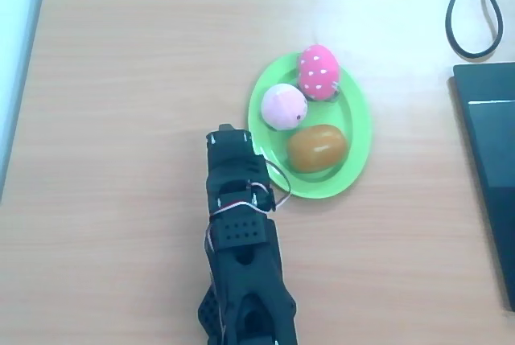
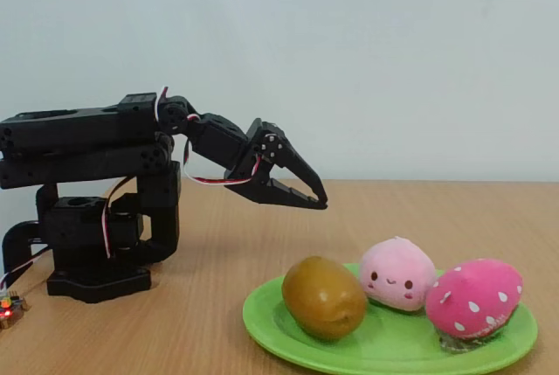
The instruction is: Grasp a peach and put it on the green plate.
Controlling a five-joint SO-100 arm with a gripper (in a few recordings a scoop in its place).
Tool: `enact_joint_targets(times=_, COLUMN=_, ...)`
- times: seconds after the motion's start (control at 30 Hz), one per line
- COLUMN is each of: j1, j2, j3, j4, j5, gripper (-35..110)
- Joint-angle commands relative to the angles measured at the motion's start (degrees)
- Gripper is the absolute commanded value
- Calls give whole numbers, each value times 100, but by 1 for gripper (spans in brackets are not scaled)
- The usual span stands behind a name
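Observation:
The pale pink peach (image 1: 285, 107) (image 2: 397, 274) lies on the lime-green plate (image 1: 322, 188) (image 2: 393, 342), touching a hot-pink white-dotted toy (image 1: 319, 71) (image 2: 474, 298) and close to a glossy brown oval (image 1: 317, 148) (image 2: 324, 298). My black gripper (image 1: 229, 132) (image 2: 319, 202) hangs above the table just left of the plate in the overhead view. It points towards the plate and slightly down. Its fingers meet at the tips and hold nothing. It touches neither the plate nor the toys.
The arm's base (image 2: 96, 244) stands on the wooden table at the left of the fixed view. In the overhead view a dark flat device (image 1: 491, 168) lies at the right edge and a black cable (image 1: 460, 7) loops at the top right.

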Motion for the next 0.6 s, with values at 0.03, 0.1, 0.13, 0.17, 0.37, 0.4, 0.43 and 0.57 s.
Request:
enact_joint_targets(times=0.03, j1=-9, j2=149, j3=246, j4=141, j5=149, gripper=-8)
enact_joint_targets(times=0.1, j1=18, j2=141, j3=158, j4=413, j5=211, gripper=-8)
enact_joint_targets(times=0.13, j1=26, j2=141, j3=97, j4=615, j5=246, gripper=-8)
enact_joint_targets(times=0.17, j1=35, j2=141, j3=35, j4=817, j5=272, gripper=-8)
enact_joint_targets(times=0.37, j1=26, j2=141, j3=-264, j4=1846, j5=255, gripper=-8)
enact_joint_targets(times=0.4, j1=35, j2=141, j3=-299, j4=1995, j5=220, gripper=-8)
enact_joint_targets(times=0.43, j1=35, j2=141, j3=-334, j4=2127, j5=193, gripper=-8)
enact_joint_targets(times=0.57, j1=79, j2=141, j3=-466, j4=2628, j5=158, gripper=-8)
